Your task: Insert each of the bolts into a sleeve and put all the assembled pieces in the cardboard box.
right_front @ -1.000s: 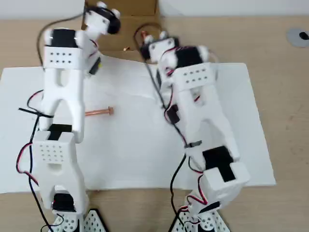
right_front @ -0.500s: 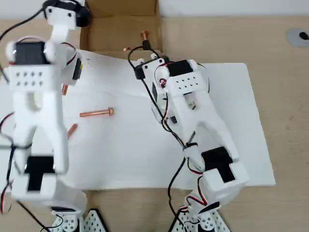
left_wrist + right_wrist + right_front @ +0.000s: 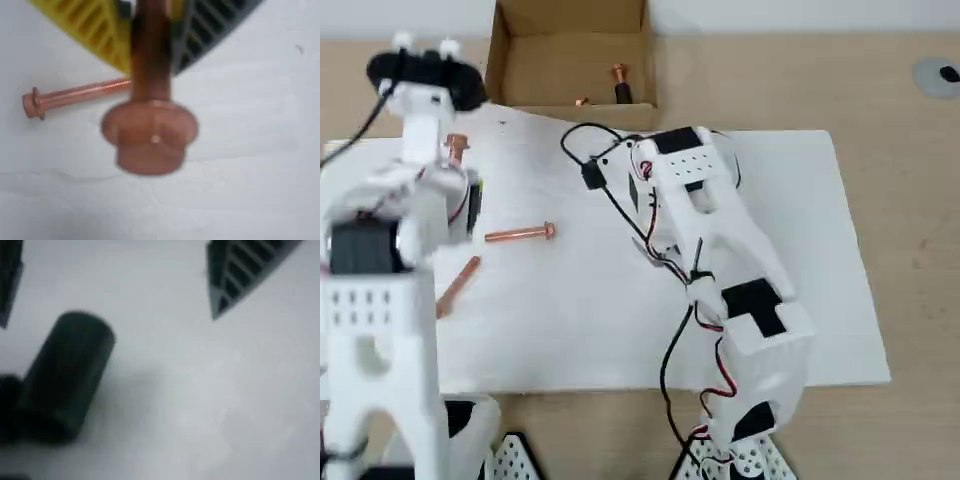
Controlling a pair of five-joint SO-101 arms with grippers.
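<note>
The held bolt (image 3: 150, 135) is clamped in the left gripper (image 3: 150, 55), above the left edge of the white sheet (image 3: 770, 250). A second bolt (image 3: 520, 234) and a third bolt (image 3: 457, 287) lie loose nearby. The black sleeve (image 3: 70, 375) lies under the released right gripper (image 3: 112, 300). The cardboard box (image 3: 500, 60) touches the sheet's far edge and holds two pieces. The sheet's right half is under the right arm.

The left gripper (image 3: 150, 55) had one yellow ribbed finger (image 3: 95, 30) and one black ribbed finger (image 3: 215, 25). The held bolt (image 3: 150, 135) between them was copper-coloured, as was the loose bolt (image 3: 75, 95) beside it. The sleeve (image 3: 65, 375) near the right gripper (image 3: 112, 295), whose ribbed fingers (image 3: 245, 275) were dark, was black. The paper sheet (image 3: 250, 150) was plain white; the cardboard box (image 3: 550, 65), brown.
</note>
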